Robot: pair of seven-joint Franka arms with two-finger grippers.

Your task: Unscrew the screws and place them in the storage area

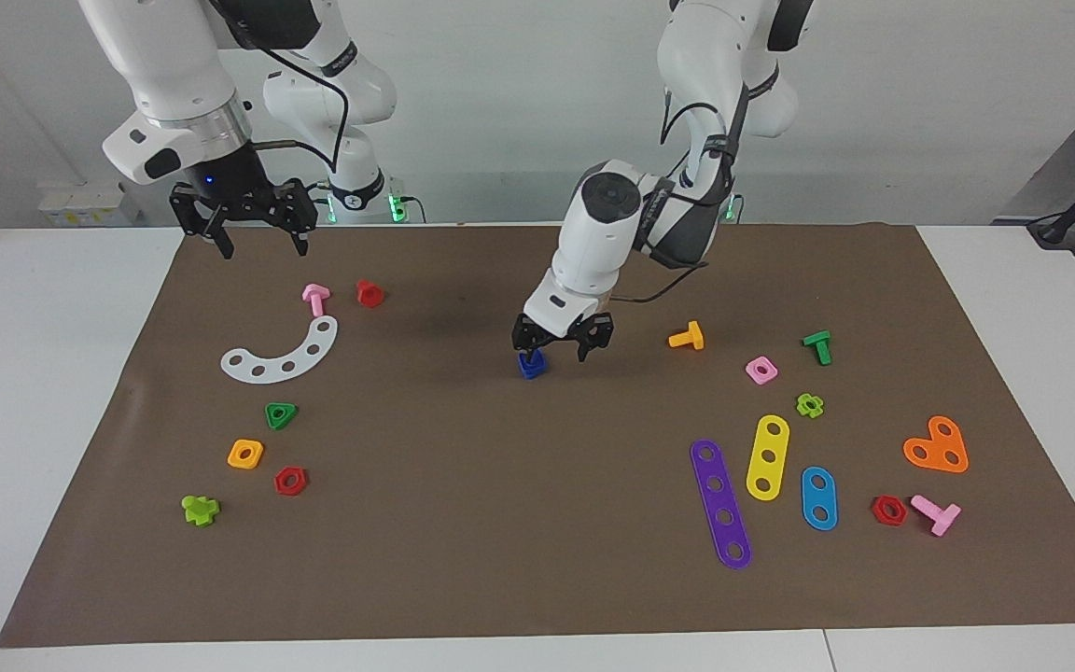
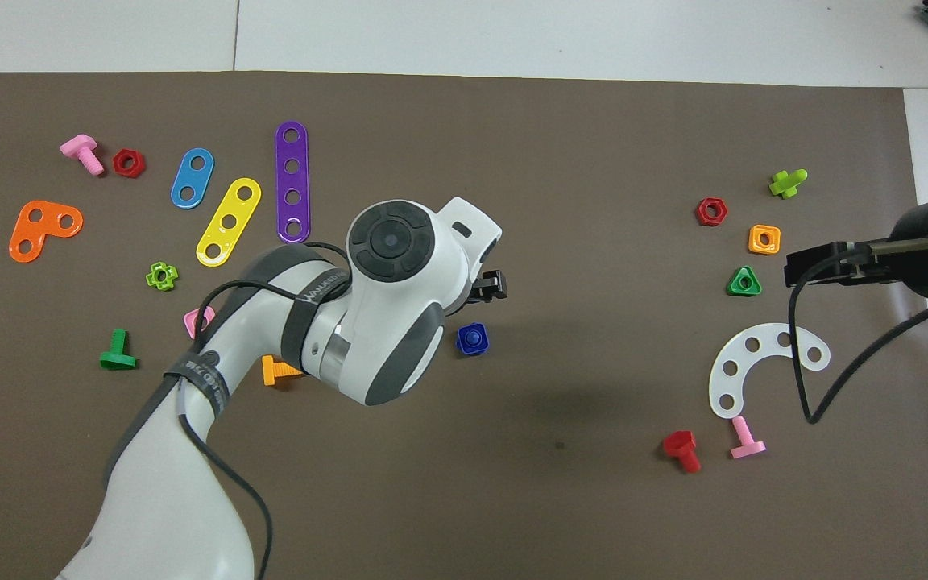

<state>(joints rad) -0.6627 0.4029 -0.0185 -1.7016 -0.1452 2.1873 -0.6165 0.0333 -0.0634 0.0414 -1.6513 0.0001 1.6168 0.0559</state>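
The dark-blue screw, seated in its blue rounded-square nut (image 1: 531, 364), stands on the brown mat near the middle; it also shows in the overhead view (image 2: 472, 340). My left gripper (image 1: 558, 351) is open and low over the mat. Its finger toward the right arm's end is just above the blue piece, and the jaws do not close on it. In the overhead view the left arm hides most of this gripper (image 2: 490, 287). My right gripper (image 1: 258, 245) is open and empty. It waits, raised over the mat's edge at the right arm's end, and also shows in the overhead view (image 2: 806, 266).
At the right arm's end lie a white arc plate (image 1: 281, 355), pink screw (image 1: 315, 299), red screw (image 1: 369, 293), green triangular nut (image 1: 281, 415), orange nut (image 1: 245, 455). At the left arm's end lie an orange screw (image 1: 687, 337), purple strip (image 1: 720, 504), yellow strip (image 1: 767, 457), and an orange heart plate (image 1: 937, 446).
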